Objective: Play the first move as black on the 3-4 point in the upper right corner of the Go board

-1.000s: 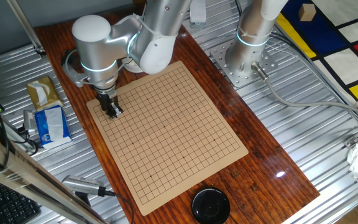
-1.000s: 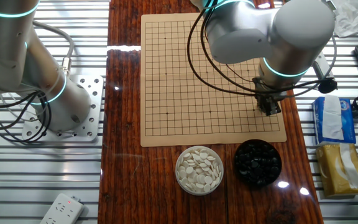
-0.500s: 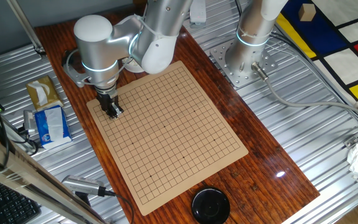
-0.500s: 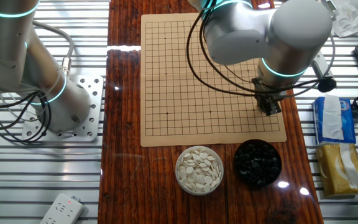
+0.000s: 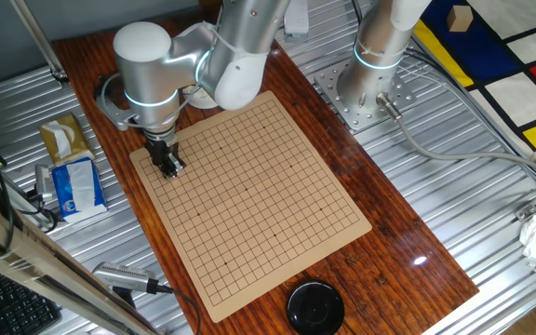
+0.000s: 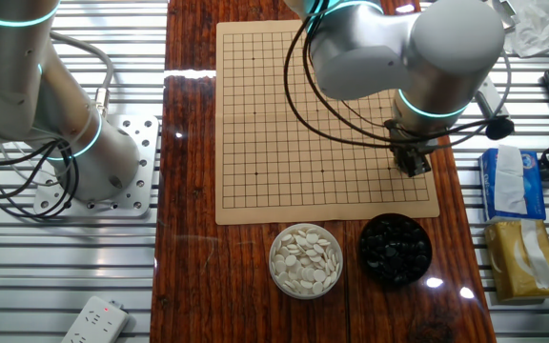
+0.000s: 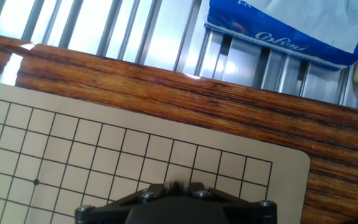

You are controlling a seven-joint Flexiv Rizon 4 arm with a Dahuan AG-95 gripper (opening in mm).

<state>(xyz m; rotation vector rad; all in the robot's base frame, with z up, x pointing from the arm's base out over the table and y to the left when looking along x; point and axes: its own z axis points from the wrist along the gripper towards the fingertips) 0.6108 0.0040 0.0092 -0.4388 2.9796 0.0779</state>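
Where gridlines cross — pincer (image 5: 171, 170) low.

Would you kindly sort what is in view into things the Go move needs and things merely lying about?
Needed: Go board; bowl of black stones; gripper, low over the board's corner.

Lying about: bowl of white stones; blue tissue pack; yellow tissue pack; power strip.

bowl of white stones (image 6: 305, 260), blue tissue pack (image 6: 510, 184), yellow tissue pack (image 6: 521, 259), power strip (image 6: 94, 321)
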